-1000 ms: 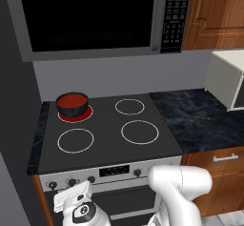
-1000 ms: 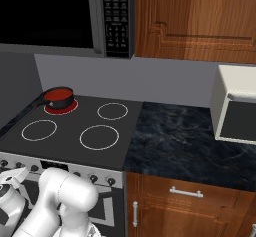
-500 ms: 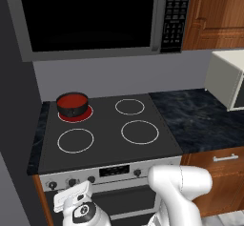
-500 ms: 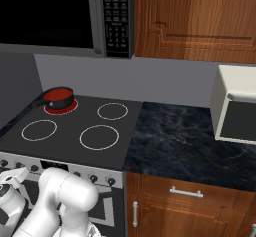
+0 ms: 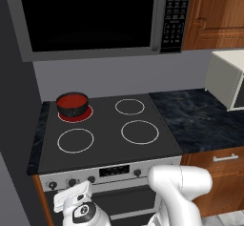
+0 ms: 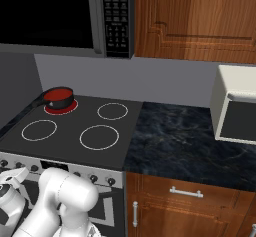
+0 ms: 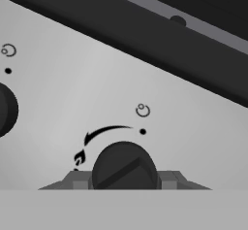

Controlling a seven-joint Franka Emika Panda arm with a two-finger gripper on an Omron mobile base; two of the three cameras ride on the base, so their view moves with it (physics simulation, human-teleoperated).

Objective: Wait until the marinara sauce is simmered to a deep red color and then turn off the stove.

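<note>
The knob (image 7: 124, 168) hides the tool's (image 7: 124, 179) fingertips; second knob (image 7: 6, 109) cropped.

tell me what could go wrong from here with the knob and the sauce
The fingers flank one stove knob while a second knob sits close by, so a slip or a wrong pick could leave the glowing rear-left burner on. The marinara sauce already looks red; delay may overcook it.

Stove (image 5: 109, 144): you see a black glass top with four white-ringed burners | back-left burner glows red, small black pot (image 5: 72, 104) sits on it | dark marble counter (image 5: 200, 120) adjoins, white appliance (image 6: 235, 103) rests there
</note>
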